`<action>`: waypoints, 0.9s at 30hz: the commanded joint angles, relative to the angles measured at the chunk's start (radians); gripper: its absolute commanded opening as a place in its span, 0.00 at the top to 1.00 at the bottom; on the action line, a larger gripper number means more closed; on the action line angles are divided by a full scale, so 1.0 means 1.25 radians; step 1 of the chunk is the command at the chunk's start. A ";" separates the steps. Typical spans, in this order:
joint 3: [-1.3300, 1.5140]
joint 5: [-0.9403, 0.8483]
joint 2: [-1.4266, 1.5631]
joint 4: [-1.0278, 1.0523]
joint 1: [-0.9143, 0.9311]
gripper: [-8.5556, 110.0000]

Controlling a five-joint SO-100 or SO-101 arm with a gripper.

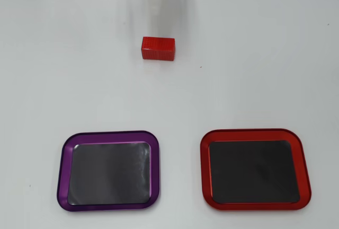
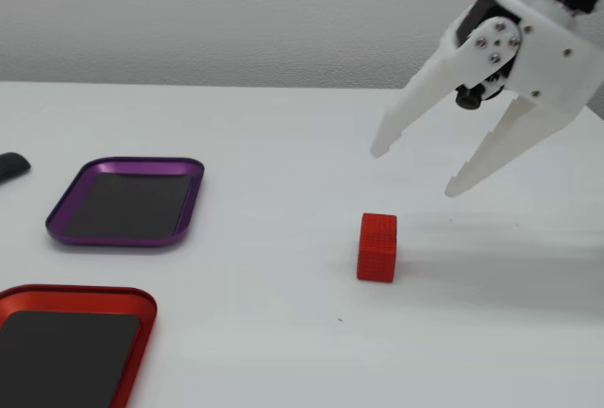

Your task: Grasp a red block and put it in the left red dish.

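— Going left to right in the fixed view, what lies on the table?

— The left red dish (image 2: 66, 299) sits at the bottom left corner, the purple-rimmed tray (image 2: 127, 200) just behind it. Both are bare inside. The red block (image 2: 377, 247) stands on the white table (image 2: 283, 144) near the middle, well apart from both trays.

— And the claw?

— The white gripper (image 2: 412, 169) hangs in the air above and to the right of the block, touching nothing. Its two fingers (image 2: 415, 106) are spread wide, tips pointing down and to the left.

— Does the overhead view agree?

— There the block (image 1: 158, 48) lies near the top centre, the red dish (image 1: 254, 168) at lower right; the arm is only a pale blur above the block.
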 commanded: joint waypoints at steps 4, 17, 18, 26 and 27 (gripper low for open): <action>-0.168 -0.004 -0.276 -0.001 0.005 0.67; -0.228 -0.013 -0.547 -0.088 0.072 0.66; -0.228 -0.027 -0.558 -0.104 0.083 0.66; -0.227 -0.063 -0.628 -0.148 0.108 0.66; -0.227 -0.063 -0.636 -0.148 0.106 0.66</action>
